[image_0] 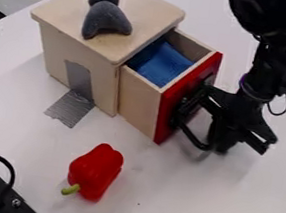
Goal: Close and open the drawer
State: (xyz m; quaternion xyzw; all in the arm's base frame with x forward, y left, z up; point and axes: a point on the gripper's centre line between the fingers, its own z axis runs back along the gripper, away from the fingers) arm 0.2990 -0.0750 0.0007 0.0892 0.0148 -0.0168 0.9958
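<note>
Jaws of the black gripper are dark against the dark handle, so I cannot tell whether they are wide, narrow or holding it. The gripper is low beside the red front of the drawer, which stands part way out of the wooden box.

With the drawer out, closing looks like the step in hand. The push should run straight into the box, low and near the middle of the front, since a shove at one corner could twist the drawer and jam it. Ease off as the front nears the box, and keep by the handle, ready to draw it out again along the same line.

A blue cloth lies inside; it looks low enough to pass under the top, though a raised fold might catch. The grey stuffed toy on the box could topple if the box is jolted. Grey tape runs from the box wall onto the table and may help against sliding. The red pepper lies on the table, well out of the drawer's path.
</note>
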